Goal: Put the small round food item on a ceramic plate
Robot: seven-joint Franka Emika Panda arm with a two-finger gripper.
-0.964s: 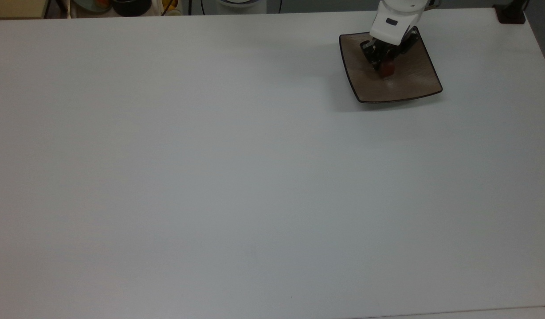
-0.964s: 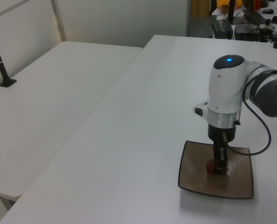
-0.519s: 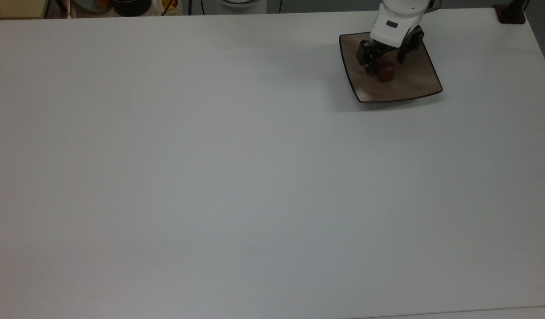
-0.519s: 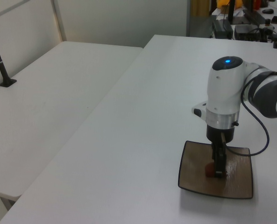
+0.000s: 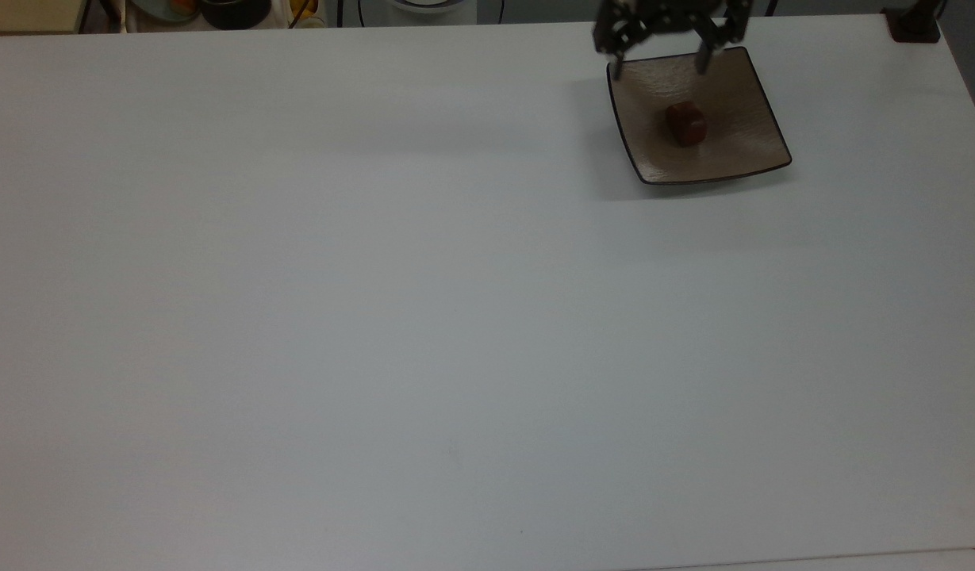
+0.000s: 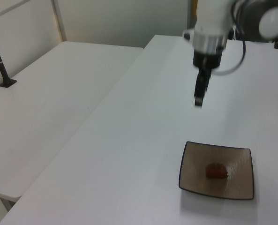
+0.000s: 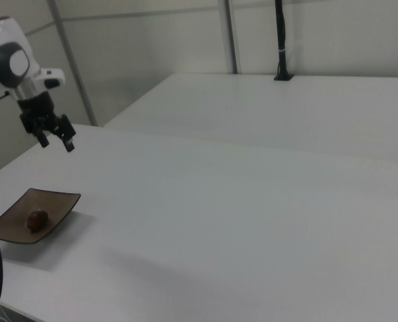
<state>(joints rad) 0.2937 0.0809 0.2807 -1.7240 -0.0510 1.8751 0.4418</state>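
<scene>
The small round food item (image 5: pixel 685 124) (image 6: pixel 216 170) (image 7: pixel 37 219), dark reddish-brown, lies near the middle of the square brown ceramic plate (image 5: pixel 733 151) (image 6: pixel 237 185) (image 7: pixel 58 204). The plate rests on the white table at the top view's upper right. My gripper (image 5: pixel 662 57) (image 6: pixel 198 101) (image 7: pixel 56 142) hangs high above the plate, open, with nothing between its fingers. In the top view it sits over the plate's far edge.
The wide white table (image 5: pixel 376 317) stretches across the top view's left and lower parts. A second white table (image 6: pixel 49 108) stands beside it in the left view. A black post (image 5: pixel 914 24) stands at the top view's upper right corner. Clutter (image 5: pixel 217 9) lines the far edge.
My gripper opened and let go of the food item, then rose well above the plate. The item stays on the plate where it was released.
</scene>
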